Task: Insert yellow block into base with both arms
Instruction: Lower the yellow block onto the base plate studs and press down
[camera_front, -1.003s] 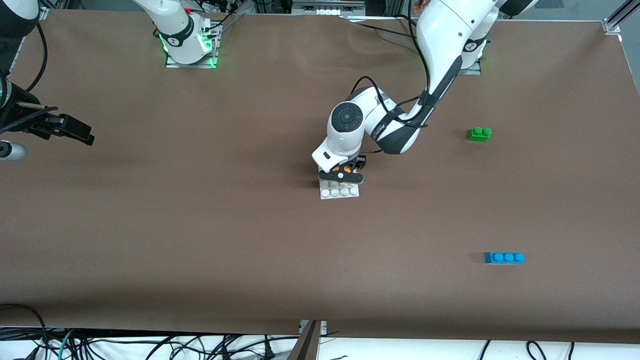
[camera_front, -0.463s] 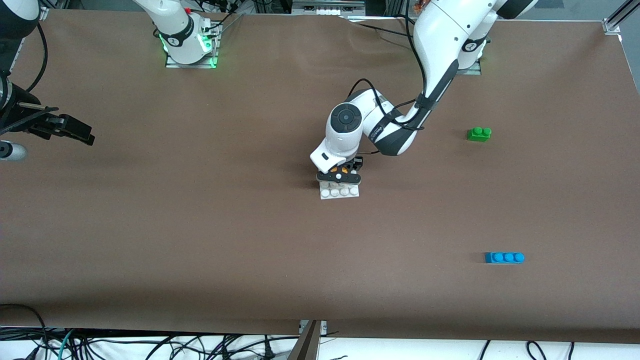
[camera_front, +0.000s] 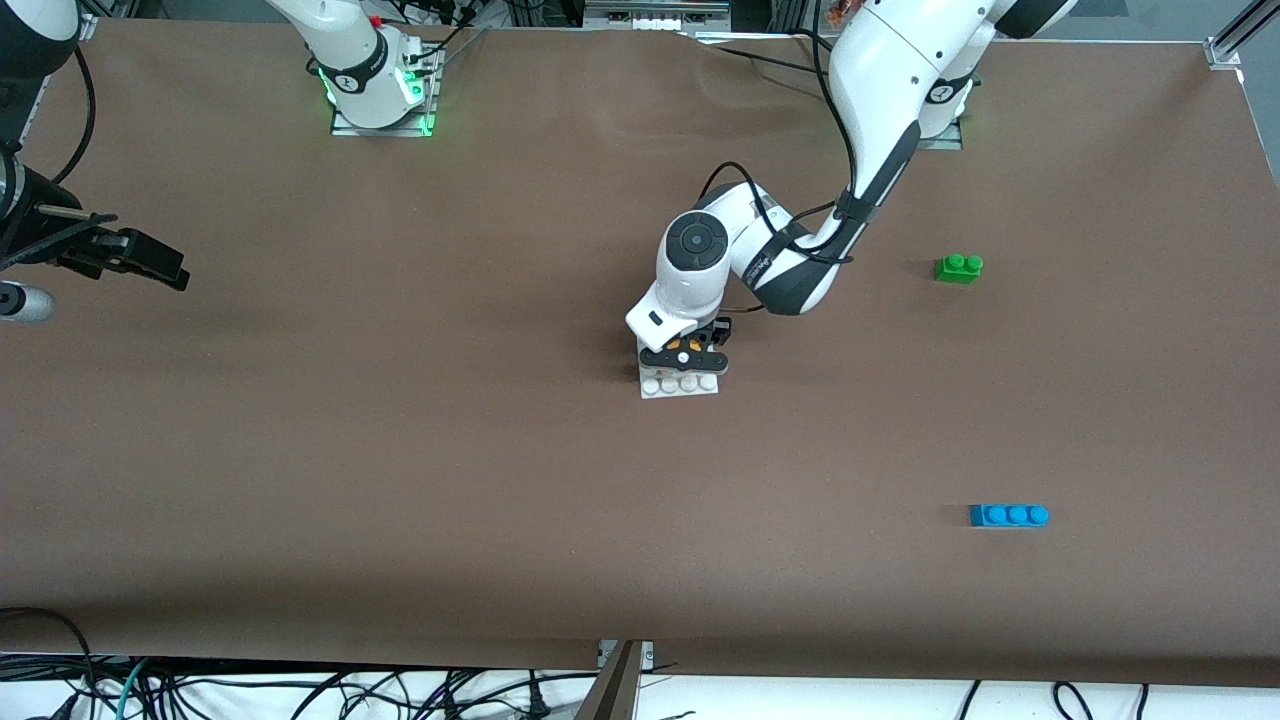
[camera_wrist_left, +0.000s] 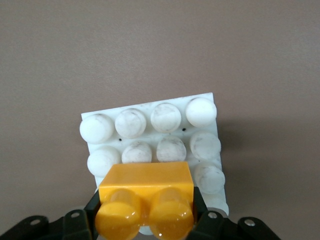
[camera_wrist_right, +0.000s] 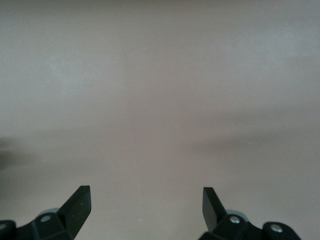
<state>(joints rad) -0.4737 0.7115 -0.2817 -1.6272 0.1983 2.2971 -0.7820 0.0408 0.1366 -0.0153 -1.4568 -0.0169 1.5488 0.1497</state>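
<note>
The white studded base (camera_front: 680, 384) lies mid-table. My left gripper (camera_front: 683, 350) hangs over the base's edge nearest the robots, shut on the yellow block (camera_front: 669, 346). In the left wrist view the yellow block (camera_wrist_left: 146, 200) sits between the two black fingers (camera_wrist_left: 90, 220), its two studs toward the camera, over the base (camera_wrist_left: 155, 130). I cannot tell whether the block touches the studs below it. My right gripper (camera_front: 150, 262) waits open above the table at the right arm's end; its wrist view shows the right gripper (camera_wrist_right: 146, 202) over bare table with nothing between the fingers.
A green two-stud brick (camera_front: 958, 267) lies toward the left arm's end of the table. A longer blue brick (camera_front: 1008, 515) lies nearer the front camera at that same end. Brown table surface (camera_front: 400, 450) surrounds the base.
The left arm's wrist has shifted slightly, keeping the yellow block over the base. The right arm has not moved.
</note>
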